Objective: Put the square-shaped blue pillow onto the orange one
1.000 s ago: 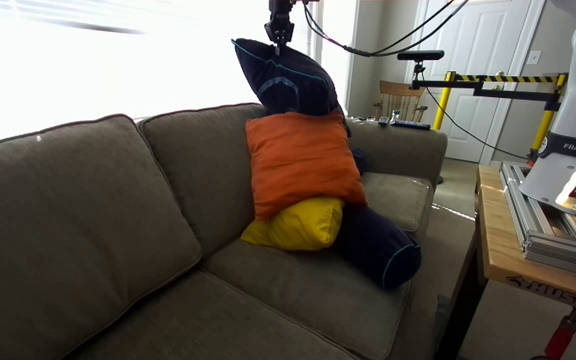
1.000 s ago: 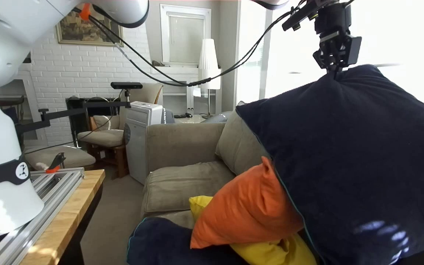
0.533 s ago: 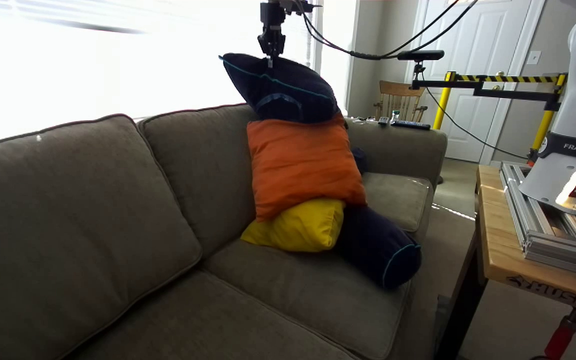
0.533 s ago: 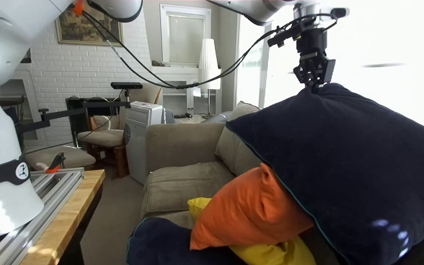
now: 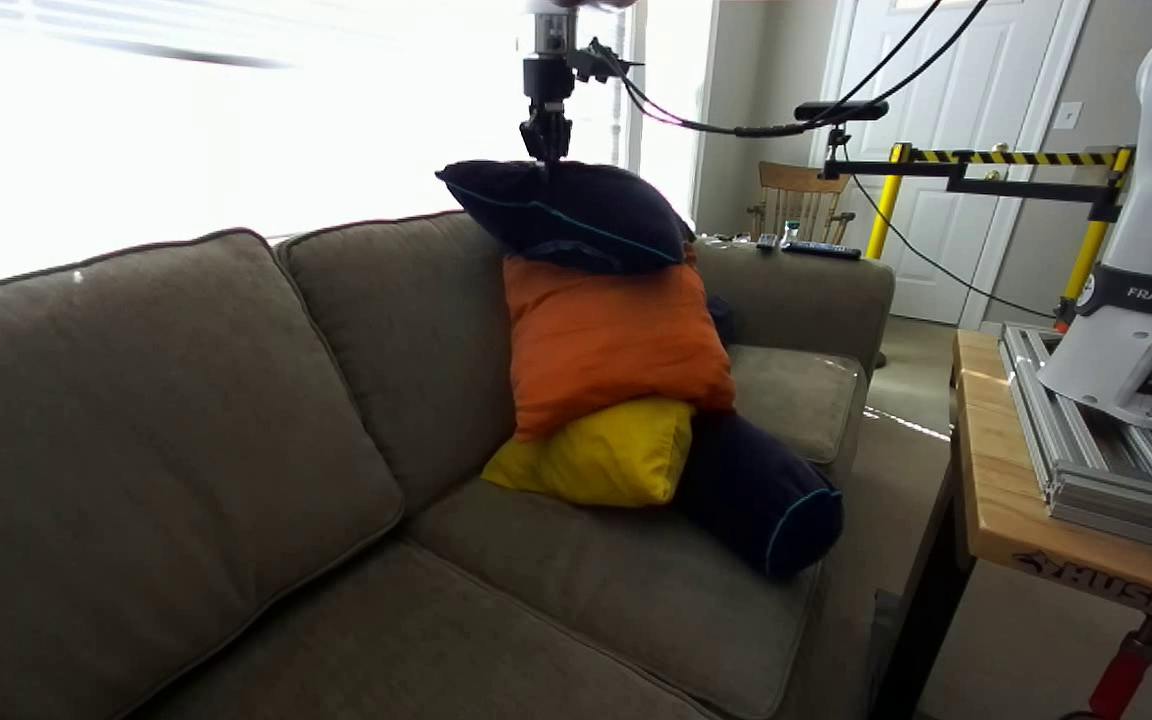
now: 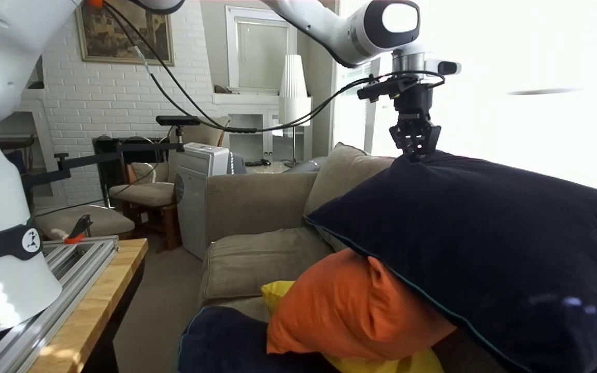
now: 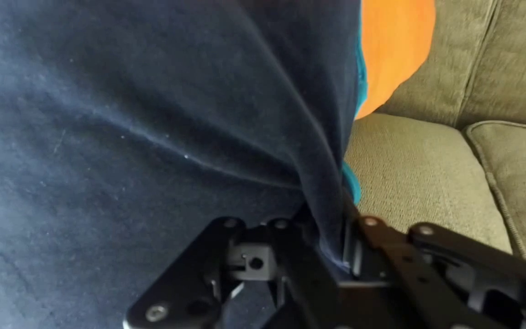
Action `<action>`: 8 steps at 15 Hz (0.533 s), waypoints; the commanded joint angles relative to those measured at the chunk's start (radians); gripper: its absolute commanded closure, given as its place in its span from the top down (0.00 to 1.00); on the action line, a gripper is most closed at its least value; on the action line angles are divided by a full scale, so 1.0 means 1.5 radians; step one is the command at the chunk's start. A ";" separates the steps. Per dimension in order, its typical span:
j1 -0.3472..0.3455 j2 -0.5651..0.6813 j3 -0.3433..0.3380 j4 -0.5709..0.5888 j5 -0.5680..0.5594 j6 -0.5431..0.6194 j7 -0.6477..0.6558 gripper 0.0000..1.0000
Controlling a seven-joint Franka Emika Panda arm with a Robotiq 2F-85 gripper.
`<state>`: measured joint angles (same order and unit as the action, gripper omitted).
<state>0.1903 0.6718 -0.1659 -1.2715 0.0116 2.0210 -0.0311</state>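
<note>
Apparently placing: fingers (image 7: 395,256) grip the square blue pillow (image 6: 474,238), tilted over the orange pillow (image 6: 337,305); likely next: lower, then release.

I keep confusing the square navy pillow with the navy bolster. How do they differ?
The square pillow is a broad cushion with pointed corners; the bolster is a cylinder with a round end.
The square pillow has a fold pinched in the jaws; the bolster is ungripped.
The square pillow slants over the orange pillow; the bolster lies on the couch seat.
Both are dark navy with teal piping.
</note>
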 commanded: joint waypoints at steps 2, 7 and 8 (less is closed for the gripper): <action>-0.037 -0.073 0.066 -0.150 -0.014 0.069 0.016 0.02; -0.061 -0.080 0.085 -0.224 -0.010 0.115 0.018 0.02; -0.063 -0.078 0.087 -0.235 -0.010 0.122 0.020 0.02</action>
<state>0.1175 0.6073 -0.0736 -1.5057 0.0048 2.1686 -0.0284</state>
